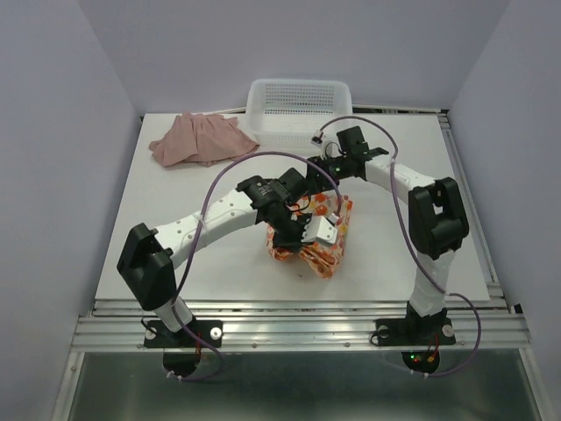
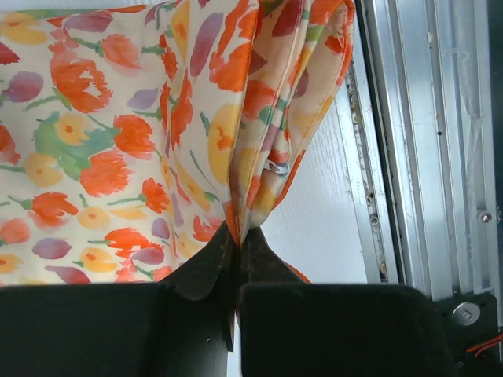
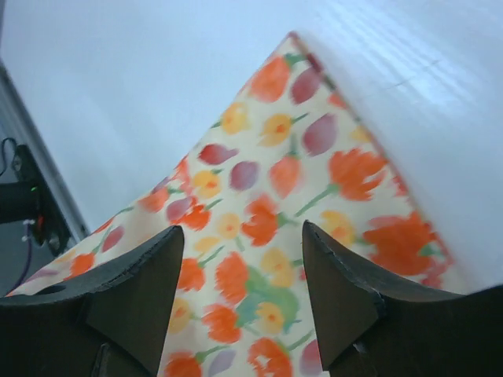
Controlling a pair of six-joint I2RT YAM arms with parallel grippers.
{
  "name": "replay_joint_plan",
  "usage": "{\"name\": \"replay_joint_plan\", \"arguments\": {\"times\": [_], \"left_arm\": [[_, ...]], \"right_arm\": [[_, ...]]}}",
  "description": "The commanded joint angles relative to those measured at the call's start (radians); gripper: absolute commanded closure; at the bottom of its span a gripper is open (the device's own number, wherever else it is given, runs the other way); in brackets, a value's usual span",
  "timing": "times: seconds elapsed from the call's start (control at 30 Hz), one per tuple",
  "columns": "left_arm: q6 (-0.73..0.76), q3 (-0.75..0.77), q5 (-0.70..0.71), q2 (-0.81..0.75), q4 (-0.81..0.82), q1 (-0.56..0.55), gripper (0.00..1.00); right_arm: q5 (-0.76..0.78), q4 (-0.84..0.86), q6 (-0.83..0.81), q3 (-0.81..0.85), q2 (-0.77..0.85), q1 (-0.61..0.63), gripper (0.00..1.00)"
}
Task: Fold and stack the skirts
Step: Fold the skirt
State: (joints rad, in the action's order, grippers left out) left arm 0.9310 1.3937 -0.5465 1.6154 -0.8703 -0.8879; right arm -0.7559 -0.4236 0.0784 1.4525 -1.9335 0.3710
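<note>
White worktop (image 1: 245, 267) is occupied by the printed skirt (image 1: 324, 254), pinched in the left pincer (image 2: 237, 239); the right pincer (image 3: 241, 232) is spread over it.

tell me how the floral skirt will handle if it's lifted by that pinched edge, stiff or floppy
Probably floppy: the floral skirt gathers in soft folds where the left pincer pinches it. Likely light, since its layered edges look like thin cloth. It may unfold when lifted, as those layers gape loosely beside the grip.
</note>
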Motion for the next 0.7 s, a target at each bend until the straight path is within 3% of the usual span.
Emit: {"name": "replay_joint_plan", "arguments": {"times": [0.0, 0.2, 0.5, 0.67], "left_arm": [[0.014, -0.012, -0.038, -0.057, -0.041, -0.011, 1.00], [0.016, 0.013, -0.043, -0.040, -0.058, -0.011, 1.00], [0.029, 0.112, -0.024, 0.029, -0.065, 0.013, 1.00], [0.064, 0.201, -0.004, 0.118, -0.091, 0.072, 1.00]], "right_arm": [[0.084, -0.052, -0.124, 0.107, -0.131, -0.038, 0.33], [0.113, -0.101, -0.178, 0.163, -0.223, -0.038, 0.37], [-0.008, -0.158, -0.210, 0.074, -0.239, -0.038, 0.65], [-0.039, -0.153, -0.213, 0.034, -0.225, -0.038, 0.67]]}}
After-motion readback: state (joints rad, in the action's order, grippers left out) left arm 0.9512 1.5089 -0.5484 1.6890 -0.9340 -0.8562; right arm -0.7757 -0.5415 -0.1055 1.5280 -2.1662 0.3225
